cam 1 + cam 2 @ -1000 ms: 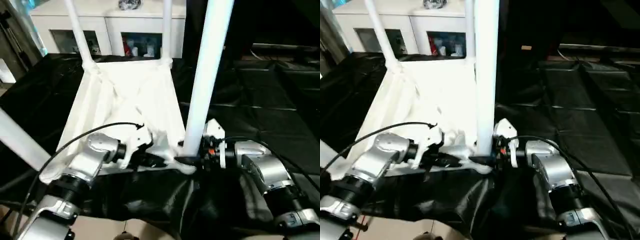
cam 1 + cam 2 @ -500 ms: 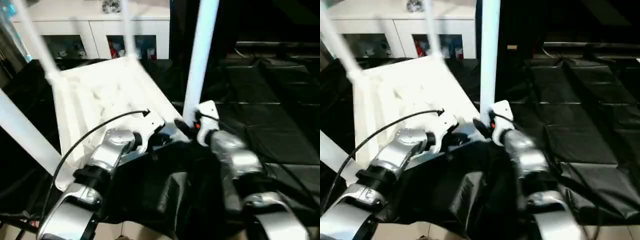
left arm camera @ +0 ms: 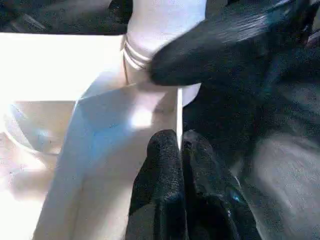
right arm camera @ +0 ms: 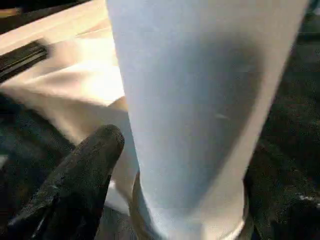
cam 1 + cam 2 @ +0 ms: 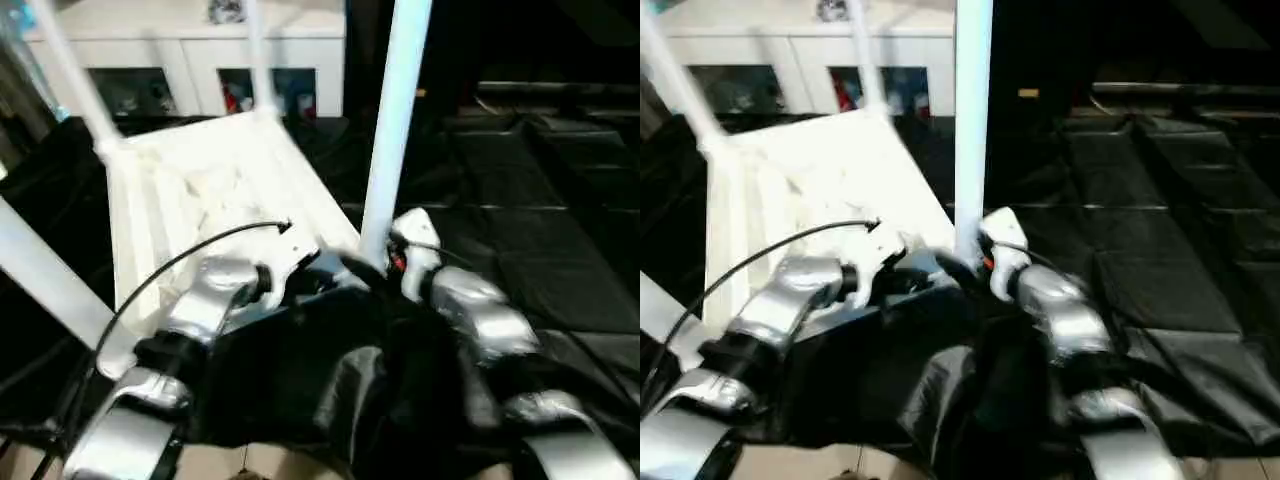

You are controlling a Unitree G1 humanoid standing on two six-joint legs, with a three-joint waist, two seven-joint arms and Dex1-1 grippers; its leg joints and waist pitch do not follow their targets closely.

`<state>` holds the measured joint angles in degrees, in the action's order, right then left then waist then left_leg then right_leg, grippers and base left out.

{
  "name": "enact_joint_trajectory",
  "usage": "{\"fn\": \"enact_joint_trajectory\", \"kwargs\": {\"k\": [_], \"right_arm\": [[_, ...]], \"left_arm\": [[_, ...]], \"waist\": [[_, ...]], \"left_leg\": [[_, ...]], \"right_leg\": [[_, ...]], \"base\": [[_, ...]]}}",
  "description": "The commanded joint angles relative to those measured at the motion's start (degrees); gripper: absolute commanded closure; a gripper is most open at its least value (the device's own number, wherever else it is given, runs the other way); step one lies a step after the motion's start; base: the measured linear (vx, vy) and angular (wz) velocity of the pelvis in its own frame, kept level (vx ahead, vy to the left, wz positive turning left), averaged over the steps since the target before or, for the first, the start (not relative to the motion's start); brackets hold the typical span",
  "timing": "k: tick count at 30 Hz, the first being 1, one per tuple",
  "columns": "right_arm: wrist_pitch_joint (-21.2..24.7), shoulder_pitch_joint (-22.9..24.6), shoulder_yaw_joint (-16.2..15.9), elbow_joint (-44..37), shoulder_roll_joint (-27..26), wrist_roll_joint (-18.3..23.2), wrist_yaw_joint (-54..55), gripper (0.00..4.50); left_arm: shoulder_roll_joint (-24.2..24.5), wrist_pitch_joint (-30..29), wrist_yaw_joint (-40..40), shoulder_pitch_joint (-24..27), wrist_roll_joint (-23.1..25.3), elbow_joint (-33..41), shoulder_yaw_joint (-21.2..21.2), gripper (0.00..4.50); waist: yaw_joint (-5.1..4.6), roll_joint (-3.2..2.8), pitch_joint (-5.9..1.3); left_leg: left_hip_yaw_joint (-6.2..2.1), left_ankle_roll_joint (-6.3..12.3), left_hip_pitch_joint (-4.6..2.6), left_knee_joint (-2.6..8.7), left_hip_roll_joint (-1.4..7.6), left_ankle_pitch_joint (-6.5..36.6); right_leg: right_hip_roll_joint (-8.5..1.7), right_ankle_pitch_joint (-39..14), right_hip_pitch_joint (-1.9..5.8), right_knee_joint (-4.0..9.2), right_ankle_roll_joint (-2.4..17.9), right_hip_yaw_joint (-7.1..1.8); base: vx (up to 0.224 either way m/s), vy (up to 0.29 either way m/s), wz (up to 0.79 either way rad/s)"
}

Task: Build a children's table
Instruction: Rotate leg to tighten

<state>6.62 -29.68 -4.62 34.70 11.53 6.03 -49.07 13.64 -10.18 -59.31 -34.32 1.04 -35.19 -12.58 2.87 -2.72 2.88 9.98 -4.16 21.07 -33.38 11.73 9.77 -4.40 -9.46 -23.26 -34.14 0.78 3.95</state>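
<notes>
Black-draped worktop (image 5: 560, 270): upturned table top (image 5: 200, 200) rim pinched by left pincer (image 3: 179, 150); leg (image 5: 395, 120) base flanked by right pincer (image 4: 150, 165), grip uncertain; seating judged next.

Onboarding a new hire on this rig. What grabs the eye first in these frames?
The upturned white table, legs pointing up, on the black sheeting. The near-right leg stands tallest in the centre, with the right pincer at its base. The left pincer grips the table's rim beside that corner socket.

Upturned children's table (image 5: 810, 170), legs up
</notes>
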Motion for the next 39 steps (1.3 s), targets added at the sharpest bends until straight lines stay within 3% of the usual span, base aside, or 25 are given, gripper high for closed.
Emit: {"fn": "enact_joint_trajectory", "kwargs": {"k": [1, 7, 11, 12, 20, 26, 29, 30, 31, 32, 33, 36, 39], "right_arm": [[1.3, 1.1, -6.0, -2.4, -1.8, 1.3, -8.2, 0.79], [4.2, 4.0, -7.4, -8.2, 3.4, 4.2, -19.0, 0.79], [6.4, 4.9, -8.2, -10.7, 5.0, 5.5, -22.0, 0.79], [6.8, 5.1, -8.2, -11.1, 5.2, 5.6, -22.5, 1.04], [7.9, 5.6, -8.2, -12.1, 5.1, 5.7, -23.2, 1.51], [7.9, 3.8, -5.8, -7.8, 0.9, 3.8, -12.3, 1.94], [7.6, 2.8, -4.9, -4.9, -1.2, 2.0, -6.0, 1.96], [6.9, 1.2, -3.4, -1.0, -3.9, 0.2, 2.7, 1.97], [6.9, 1.2, -3.4, -1.0, -3.9, 0.2, 2.7, 2.0], [6.6, 0.0, -2.3, 1.8, -5.5, -0.8, 8.8, 2.01], [6.2, -1.8, -0.9, 5.9, -7.7, -1.9, 17.3, 2.02], [4.6, -4.1, 1.5, 10.5, -11.0, -2.1, 26.2, 2.03], [2.1, -4.8, 0.8, 11.2, -13.0, -3.1, 26.8, 2.03]], "left_arm": [[-1.9, 2.9, -2.2, -1.1, -4.0, 3.9, -0.6, 4.5], [1.4, 0.6, -10.3, 1.3, -5.6, 7.8, -2.3, 4.5], [3.2, -1.1, -14.0, 2.5, -6.1, 10.0, -3.0, 4.5], [3.6, -1.4, -14.5, 2.7, -6.1, 10.3, -3.1, 4.5], [4.5, -2.5, -15.7, 3.4, -6.2, 11.4, -3.2, 4.5], [1.7, -0.9, -7.4, 1.1, -4.4, 7.8, -1.2, 4.5], [0.3, -0.5, -3.5, -0.3, -3.4, 5.8, -0.4, 4.5], [-1.3, -0.1, 1.5, -2.0, -2.1, 3.3, 0.3, 4.5], [-1.3, -0.1, 1.5, -2.0, -2.1, 3.3, 0.3, 4.5], [-2.1, 0.1, 4.1, -2.9, -1.5, 2.0, 0.6, 4.5], [-3.5, 0.4, 7.9, -4.3, -0.9, 0.0, 1.0, 4.5], [-5.5, 0.9, 12.5, -5.7, -0.2, -1.9, 1.4, 4.5], [-6.3, 1.7, 13.0, -5.7, -0.1, -2.1, 1.4, 4.5]], "waist": [[0.46, 0.92, -3.88], [1.45, 0.56, -3.76], [1.93, 0.66, -3.74], [1.98, 0.63, -3.73], [2.03, 0.69, -3.77], [1.72, 0.75, -3.54], [0.84, 0.86, -3.47], [0.73, 0.79, -3.48], [0.01, 0.81, -3.4], [0.0, 0.78, -3.51], [-0.77, 0.74, -3.52], [-1.32, 0.55, -3.7], [-1.34, 0.66, -4.0]], "left_leg": [[0.06, 4.76, -0.28, 3.39, 1.24, 12.0], [0.07, 4.15, -0.5, 3.58, 1.45, 13.5], [0.01, 3.54, -0.56, 3.7, 1.48, 14.1], [-0.04, 3.38, -0.57, 3.77, 1.51, 14.1], [-0.02, 2.87, -0.48, 3.71, 1.34, 13.3], [-0.1, 2.04, -0.48, 3.87, 1.21, 14.6], [-0.29, 0.77, -0.48, 3.99, 0.9, 15.8], [-0.36, 0.65, -0.57, 4.01, 0.94, 15.9], [-0.31, 0.29, -0.42, 3.97, 0.77, 16.0], [-0.48, 0.18, -0.45, 3.95, 0.71, 16.2], [-0.52, -0.06, -0.18, 4.01, 0.65, 15.8], [-0.42, 0.16, -0.39, 3.77, 0.6, 15.6], [-0.17, 1.78, -0.09, 3.54, 0.51, 12.9]], "right_leg": [[-3.21, -13.2, 3.25, 3.94, 12.7, -2.19], [-3.33, -15.3, 2.91, 4.12, 12.5, -2.27], [-3.3, -16.7, 2.84, 4.19, 11.9, -2.27], [-3.32, -16.7, 2.84, 4.17, 11.8, -2.3], [-3.32, -16.5, 2.84, 4.2, 11.6, -2.29], [-3.37, -19.3, 2.69, 4.5, 10.7, -2.29], [-3.36, -22.6, 2.69, 4.83, 9.3, -2.15], [-3.41, -22.6, 2.68, 4.86, 9.3, -2.14], [-3.34, -22.7, 2.56, 4.9, 9.3, -2.16], [-3.48, -23.2, 2.77, 4.87, 9.2, -2.04], [-3.38, -22.4, 2.79, 4.78, 9.3, -2.04], [-3.45, -21.2, 2.7, 4.84, 9.8, -2.1], [-3.27, -15.6, 3.05, 4.42, 11.2, -2.1]], "base": [[0.0, 0.0, 0.0], [0.0, 0.0, 0.0], [0.0, 0.0, 0.0], [0.0, 0.0, 0.0], [0.0, 0.0, 0.0], [0.0, 0.0, 0.0], [0.0, 0.0, 0.0], [0.0, 0.0, 0.0], [0.0, 0.0, 0.0], [0.0, 0.0, 0.0], [0.0, 0.0, 0.0], [0.0, 0.0, 0.0], [0.0, 0.0, 0.0]]}}
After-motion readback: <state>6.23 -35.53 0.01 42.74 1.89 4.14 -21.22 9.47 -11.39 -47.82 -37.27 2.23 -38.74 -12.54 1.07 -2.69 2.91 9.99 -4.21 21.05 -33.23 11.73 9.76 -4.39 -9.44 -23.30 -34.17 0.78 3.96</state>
